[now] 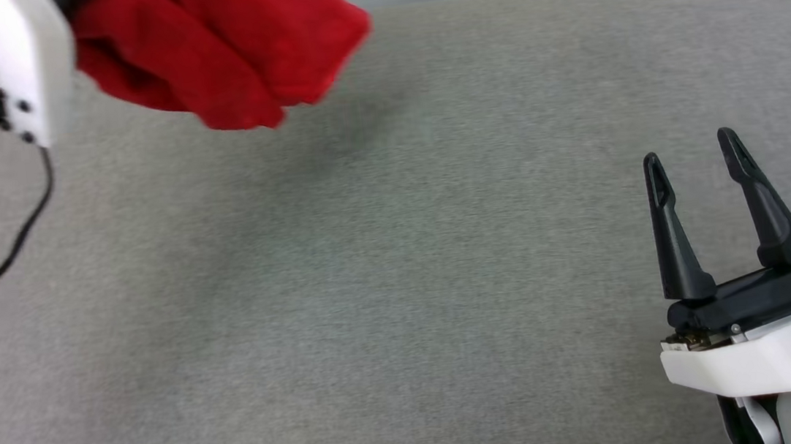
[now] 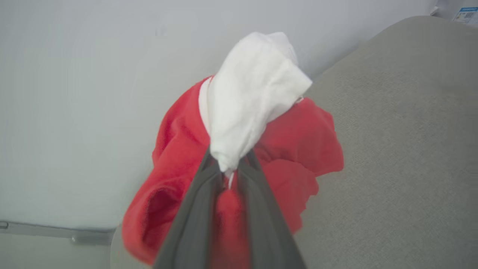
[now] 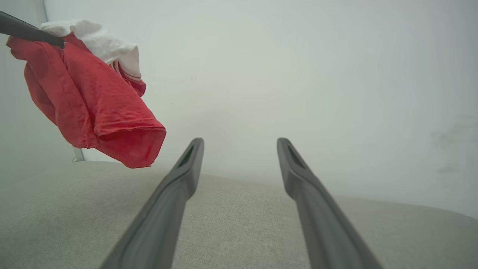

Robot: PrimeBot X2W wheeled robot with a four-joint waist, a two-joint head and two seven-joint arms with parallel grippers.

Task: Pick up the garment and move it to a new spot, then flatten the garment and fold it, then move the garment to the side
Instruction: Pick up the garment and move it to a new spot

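The garment (image 1: 216, 50), red with a white sleeve, hangs bunched in the air above the grey surface at the top left of the head view. My left gripper (image 2: 228, 164) is shut on the garment (image 2: 257, 142) where white cloth meets red; the white sleeve bulges past the fingertips. In the right wrist view the garment (image 3: 93, 101) dangles at the upper left, clear of the surface, with a dark finger (image 3: 26, 31) of the left gripper on it. My right gripper (image 1: 694, 157) stands open at the lower right, holding nothing, its fingers (image 3: 179, 179) far apart.
A grey fabric-covered table (image 1: 410, 287) spreads across the head view, with a pale wall (image 3: 298, 74) behind its far edge. A black cable (image 1: 16, 247) runs down the left side near the left arm's white housing (image 1: 19, 63).
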